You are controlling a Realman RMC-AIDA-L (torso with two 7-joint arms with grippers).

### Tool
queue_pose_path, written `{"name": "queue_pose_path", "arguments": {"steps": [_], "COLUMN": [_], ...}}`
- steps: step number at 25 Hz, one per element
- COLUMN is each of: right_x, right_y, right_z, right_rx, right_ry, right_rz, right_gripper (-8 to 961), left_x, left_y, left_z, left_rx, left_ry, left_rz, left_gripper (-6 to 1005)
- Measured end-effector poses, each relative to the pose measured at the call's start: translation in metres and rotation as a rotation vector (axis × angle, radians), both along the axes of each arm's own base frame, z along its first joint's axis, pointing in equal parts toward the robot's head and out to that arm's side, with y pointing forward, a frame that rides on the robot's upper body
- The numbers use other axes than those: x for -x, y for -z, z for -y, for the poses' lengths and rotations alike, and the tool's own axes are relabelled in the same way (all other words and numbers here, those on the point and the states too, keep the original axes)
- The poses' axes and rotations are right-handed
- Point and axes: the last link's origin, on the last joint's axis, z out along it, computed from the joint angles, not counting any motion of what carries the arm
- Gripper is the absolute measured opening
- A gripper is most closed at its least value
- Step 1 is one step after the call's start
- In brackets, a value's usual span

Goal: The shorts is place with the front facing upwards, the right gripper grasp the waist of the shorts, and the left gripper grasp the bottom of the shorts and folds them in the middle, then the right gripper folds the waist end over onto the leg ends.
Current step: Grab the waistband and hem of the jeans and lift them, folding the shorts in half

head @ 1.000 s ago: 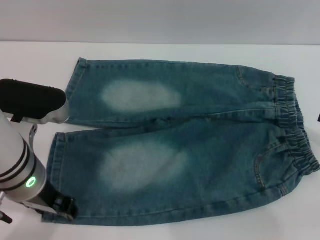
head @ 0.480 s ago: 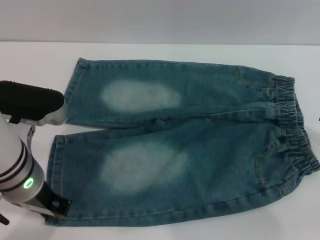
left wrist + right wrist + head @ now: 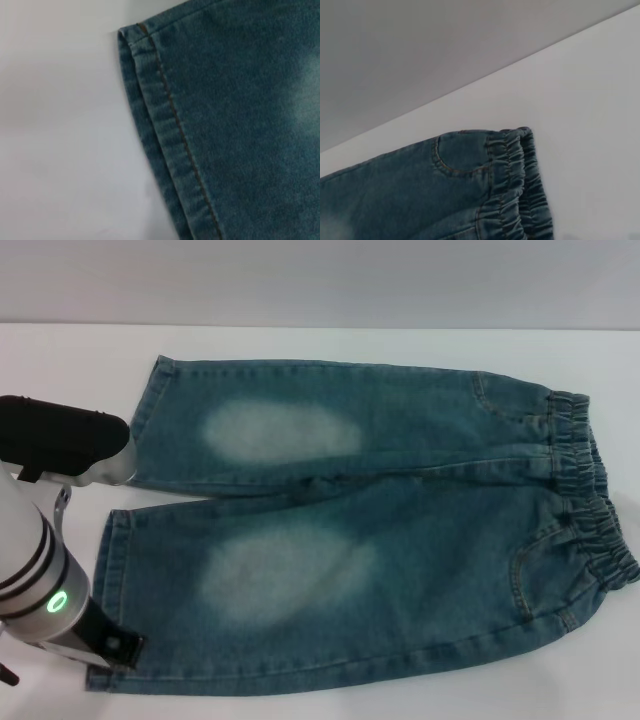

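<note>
I log the shorts (image 3: 370,530) lying flat on the white table (image 3: 330,345), front up, waist (image 3: 590,495) to the right, leg hems (image 3: 110,570) to the left. My left gripper (image 3: 112,648) sits at the near leg's hem corner; I cannot tell how its jaws stand. The left wrist camera shows the stitched hem (image 3: 165,135) close below. The right gripper is out of view.

The left arm (image 3: 30,570) is a thick white cylinder with three black rings and a small glowing green ring light. Above it sits a black rounded housing with a silver-grey end. The left gripper (image 3: 112,646) is black and angular, with a small round screw.
</note>
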Motion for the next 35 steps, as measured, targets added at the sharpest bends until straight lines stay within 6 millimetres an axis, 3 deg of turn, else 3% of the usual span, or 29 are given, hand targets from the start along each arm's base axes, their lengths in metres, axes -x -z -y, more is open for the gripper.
{"name": "queue_pose_path", "arguments": {"steps": [9,18,35], "right_x": [-0.004,-0.006,-0.007], "right_y": [-0.002,-0.004,-0.004], "right_z": [0.001,0.002,0.001], "right_rx": [0.003,-0.004,0.001], "right_ry": [0.003,0.003,-0.001], "right_rz": [-0.001,-0.007,-0.010], "right_gripper": [769,767,769], "left_x": [-0.016,-0.016,-0.010], "left_y": [-0.015,-0.008,0.001], "left_z": [0.000,0.009,0.009], "left_rx": [-0.053,-0.020,-0.010], "left_ry": [0.027,0.010,-0.015], "left_rz": [0.056,0.014,-0.001], "left_gripper": [24,48,694]}}
